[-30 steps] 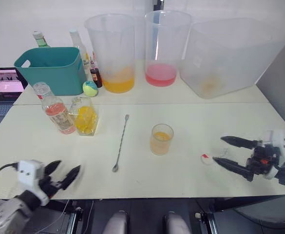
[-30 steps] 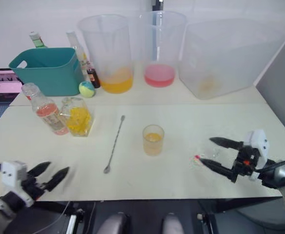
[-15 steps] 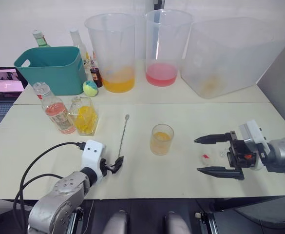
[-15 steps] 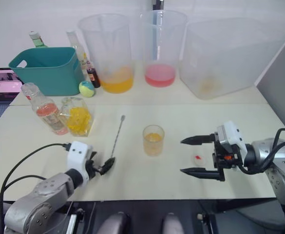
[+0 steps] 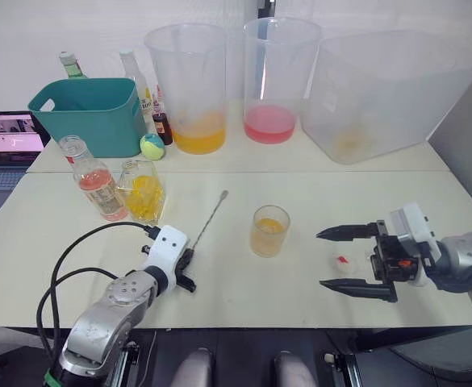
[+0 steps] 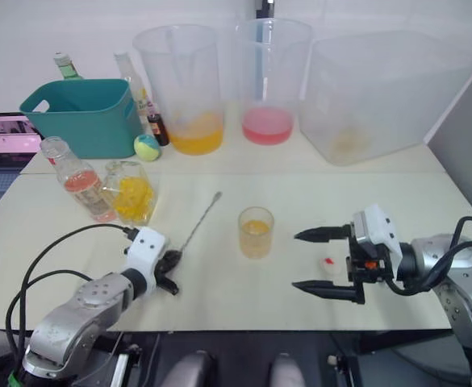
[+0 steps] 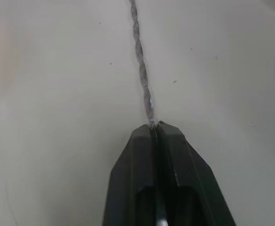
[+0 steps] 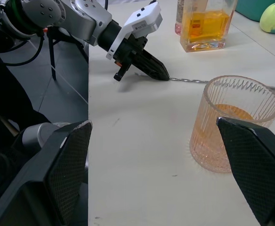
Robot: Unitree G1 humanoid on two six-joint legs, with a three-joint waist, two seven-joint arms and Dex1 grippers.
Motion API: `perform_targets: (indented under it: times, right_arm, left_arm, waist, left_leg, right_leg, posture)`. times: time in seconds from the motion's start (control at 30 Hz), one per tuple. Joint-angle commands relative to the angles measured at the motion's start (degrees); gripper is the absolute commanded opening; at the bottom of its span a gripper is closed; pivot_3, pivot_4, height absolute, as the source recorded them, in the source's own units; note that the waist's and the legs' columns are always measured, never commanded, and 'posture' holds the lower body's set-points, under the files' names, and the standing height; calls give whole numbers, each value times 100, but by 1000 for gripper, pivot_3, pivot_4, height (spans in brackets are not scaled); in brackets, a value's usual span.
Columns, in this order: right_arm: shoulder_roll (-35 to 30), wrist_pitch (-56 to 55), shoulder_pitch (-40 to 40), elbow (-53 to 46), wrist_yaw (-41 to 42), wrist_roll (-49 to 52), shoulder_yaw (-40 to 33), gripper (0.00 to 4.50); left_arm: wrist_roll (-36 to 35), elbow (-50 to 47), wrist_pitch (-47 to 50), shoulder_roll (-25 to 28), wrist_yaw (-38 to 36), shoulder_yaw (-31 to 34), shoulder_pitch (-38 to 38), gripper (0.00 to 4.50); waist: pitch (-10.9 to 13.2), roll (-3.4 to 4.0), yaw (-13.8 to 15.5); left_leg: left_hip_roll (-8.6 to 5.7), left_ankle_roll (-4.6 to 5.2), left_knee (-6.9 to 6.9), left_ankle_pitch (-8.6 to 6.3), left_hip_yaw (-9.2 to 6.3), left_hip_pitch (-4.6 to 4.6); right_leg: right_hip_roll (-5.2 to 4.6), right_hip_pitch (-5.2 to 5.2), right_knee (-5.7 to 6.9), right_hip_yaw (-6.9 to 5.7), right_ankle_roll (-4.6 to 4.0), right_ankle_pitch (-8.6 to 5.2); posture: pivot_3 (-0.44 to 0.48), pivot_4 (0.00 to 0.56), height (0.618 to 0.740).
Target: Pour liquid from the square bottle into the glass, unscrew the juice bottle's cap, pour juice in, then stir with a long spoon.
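Your robot's left arm [image 5: 110, 318] has a silver-grey metal shell, a white block at the wrist and black cables looping beside it. Your right arm [image 6: 453, 274] is the same silver-grey with a white wrist block, red-orange marks, black cable and tapering black fingers [image 5: 350, 232].

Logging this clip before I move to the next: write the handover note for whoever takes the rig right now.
Left hand: shut on the long spoon, gripping its stem near the bowl end; the spoon lies low across the table.
Right hand: open, holding nothing, with the juice bottle's cap lying on the table between its fingers.
The glass stands mid-table with orange liquid in it. The square bottle and the juice bottle, uncapped, stand together on the robot's left.
Done, apparently: both pours and the uncapping.
Left: lift the spoon, put it into the glass and stir.
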Motion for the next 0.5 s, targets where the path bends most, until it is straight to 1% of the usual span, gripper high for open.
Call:
perform_targets:
  times: [0.03, 0.2, 0.33, 0.4, 0.5]
  right_arm:
    - [55, -156, 13, -160, -90, -34, -105, 4500]
    - [202, -243, 38, -179, -245, -168, -23, 4500]
    - [275, -263, 31, -193, -331, -223, 30, 4500]
    - [313, -306, 19, -153, -347, -287, 81, 4500]
    - [367, -373, -17, -74, -424, -441, 164, 4500]
  left_arm:
    - [-88, 316, -66, 177, -438, 116, 140, 17]
    - [-373, 479, -612, 691, -1375, 680, 86, 17]
    - [-473, 802, -1668, 1489, -2608, 1302, 389, 17]
    - [-591, 1235, -2334, 1895, -3416, 1783, 570, 17]
    - [-631, 1957, -3231, 2296, -4378, 2202, 679, 17]
  waist:
    - [0, 0, -7]
    - [1, 0, -49]
    - [4, -1, -117]
    - [6, 0, -130]
    - [7, 3, -138]
  left_leg:
    - [0, 0, 0, 0, 0, 0]
    - [6, 0, -5, 0, 0, -2]
    - [12, 0, -10, 0, -1, -7]
    - [11, 0, -12, 0, -1, -10]
    - [12, 0, -13, 0, -1, -15]
  right_leg:
    - [0, 0, 0, 0, 0, 0]
    - [5, -9, 2, -1, 0, 0]
    - [11, -20, 5, -2, -3, -1]
    - [9, -23, 2, -2, -4, -1]
    - [8, -25, -5, -5, -5, -1]
  posture:
    - [0, 150, 738]
    - [0, 150, 738]
    - [0, 150, 738]
    - [0, 150, 738]
    - [0, 150, 738]
